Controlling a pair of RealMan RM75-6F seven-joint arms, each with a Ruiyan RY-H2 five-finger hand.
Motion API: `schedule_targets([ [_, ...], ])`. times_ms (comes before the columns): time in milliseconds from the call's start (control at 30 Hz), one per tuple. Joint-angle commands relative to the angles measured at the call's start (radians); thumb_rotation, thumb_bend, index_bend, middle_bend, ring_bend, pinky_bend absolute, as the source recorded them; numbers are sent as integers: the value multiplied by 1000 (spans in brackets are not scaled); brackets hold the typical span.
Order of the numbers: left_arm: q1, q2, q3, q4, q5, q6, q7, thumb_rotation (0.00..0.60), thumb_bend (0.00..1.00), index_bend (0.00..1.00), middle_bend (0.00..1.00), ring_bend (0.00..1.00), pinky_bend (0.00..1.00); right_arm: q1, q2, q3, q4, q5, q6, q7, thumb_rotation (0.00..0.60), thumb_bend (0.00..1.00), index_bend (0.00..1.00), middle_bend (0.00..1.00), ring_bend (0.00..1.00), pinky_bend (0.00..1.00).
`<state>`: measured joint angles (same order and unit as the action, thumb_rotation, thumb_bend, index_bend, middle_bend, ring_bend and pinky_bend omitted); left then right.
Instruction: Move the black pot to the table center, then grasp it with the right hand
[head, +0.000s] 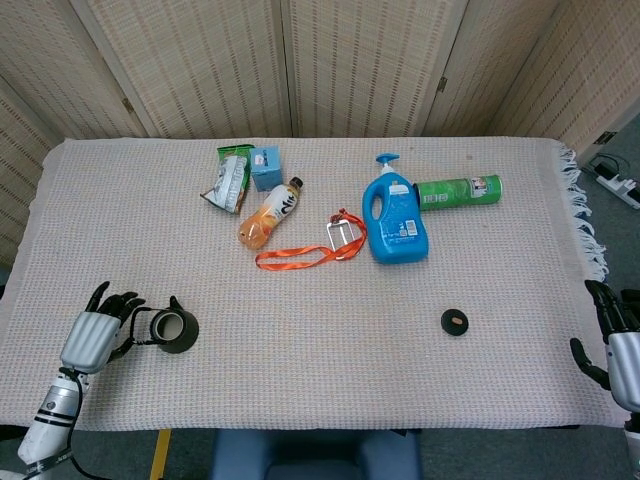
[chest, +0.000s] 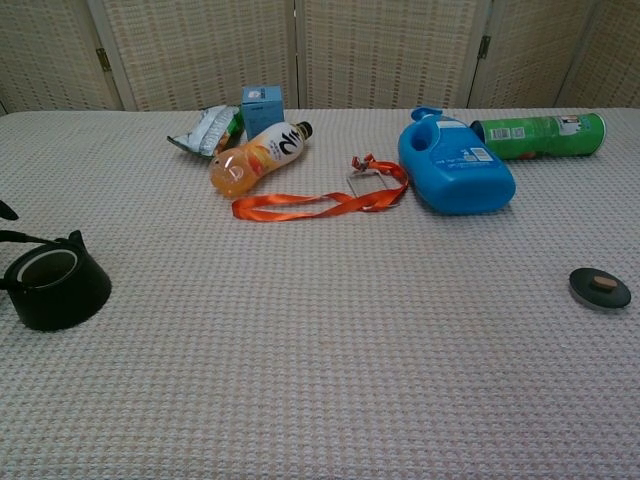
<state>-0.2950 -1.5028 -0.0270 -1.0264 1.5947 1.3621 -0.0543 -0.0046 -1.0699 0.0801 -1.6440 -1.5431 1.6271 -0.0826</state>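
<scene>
1. The black pot (head: 176, 331) stands upright near the counter's (head: 320, 400) front left edge, lid off, its wire handle (head: 142, 326) hanging out to the left; in the chest view the pot (chest: 54, 284) sits at the far left.
2. The left hand (head: 95, 335) lies just beside the pot, its dark fingers (head: 125, 302) spread and reaching to the wire handle; whether they touch it, I cannot tell; it holds nothing.
3. The right hand (head: 618, 345) hangs off the counter's front right corner, well apart from the pot, fingers (head: 603, 300) apart and holding nothing.
4. A small black lid (head: 455, 322) lies flat on the right half of the counter; in the chest view the lid (chest: 600, 287) shows a brown knob.
5. Further back lie a blue detergent jug (head: 397, 222), a green tube can (head: 458, 190) on its side touching it, an orange lanyard (head: 310, 251), an orange drink bottle (head: 269, 211), a small blue box (head: 265, 167) and a snack bag (head: 228, 180).
</scene>
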Motion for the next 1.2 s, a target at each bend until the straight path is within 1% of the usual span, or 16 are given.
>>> schedule_targets([
  [33,-12,-29,-5,28,8,16,-52,600,229,287,212,248,78,0,0,0,-2,1,-2,0,600,379,44,150,315,243],
  [233,-30,-58,-6,65,27,44,-118,600,237,363,251,284,85,-2,0,1,-5,2,0,1,600,379,44,150,315,243],
  [400,-45,-60,-1,62,46,64,-144,600,256,400,268,297,87,0,1,3,-6,2,-2,2,600,379,44,150,314,243],
  [567,-62,-51,6,27,61,64,-130,600,290,419,277,304,84,3,-2,4,-2,2,-7,7,600,379,44,150,314,243],
  [1000,-107,-21,16,-66,106,71,-75,600,432,525,307,327,94,0,-3,6,8,6,-7,25,600,379,44,150,314,243],
  [1067,-114,-20,16,-70,111,72,-72,600,459,540,324,339,98,0,-4,6,11,5,-7,26,600,379,44,150,314,243],
  [1200,-128,-22,19,-73,120,66,-67,600,482,556,412,389,126,0,-6,6,15,6,-8,31,600,379,44,150,314,243],
])
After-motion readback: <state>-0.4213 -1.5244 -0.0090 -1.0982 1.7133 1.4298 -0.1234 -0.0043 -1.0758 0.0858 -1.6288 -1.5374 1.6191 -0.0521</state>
